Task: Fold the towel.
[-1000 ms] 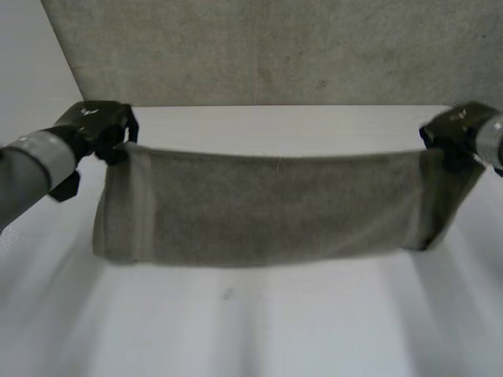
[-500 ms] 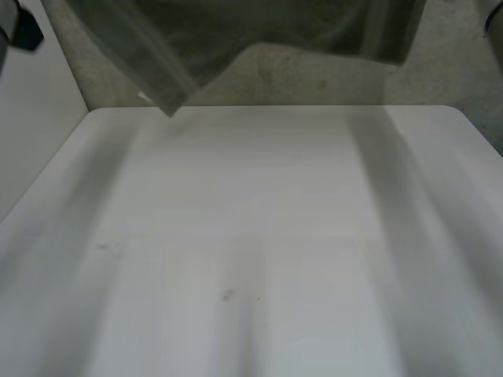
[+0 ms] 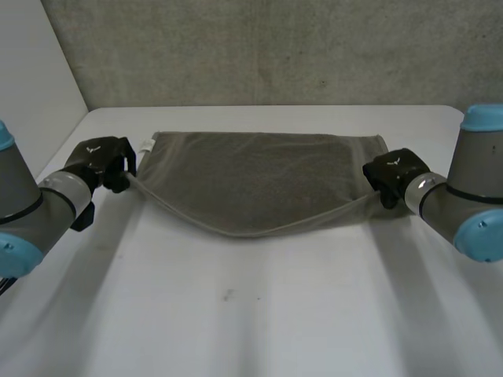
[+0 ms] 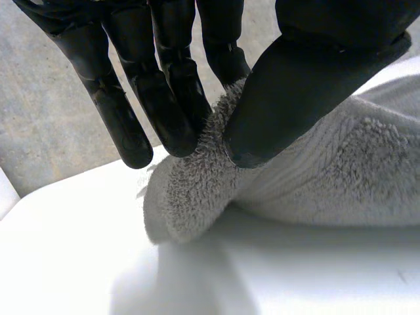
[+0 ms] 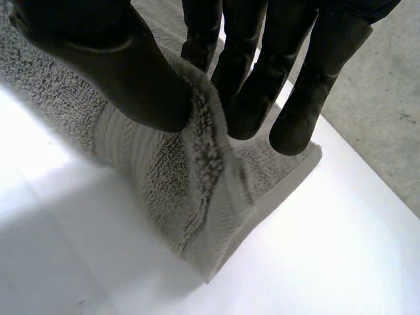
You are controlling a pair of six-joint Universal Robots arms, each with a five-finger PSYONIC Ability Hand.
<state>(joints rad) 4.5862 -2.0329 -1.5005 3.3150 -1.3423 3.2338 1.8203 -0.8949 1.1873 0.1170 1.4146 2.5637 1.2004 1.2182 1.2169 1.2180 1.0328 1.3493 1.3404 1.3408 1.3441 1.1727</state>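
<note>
Grey towel (image 3: 251, 181) on white table (image 3: 251, 322), near corners in pinch of left hand (image 3: 102, 161), right hand (image 3: 393, 171).

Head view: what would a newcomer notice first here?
The grey towel lies spread across the far half of the white table, its near edge drooping in a curve between the held corners. The left hand pinches the near left corner and the right hand the near right corner, thumb against fingers in each wrist view.
</note>
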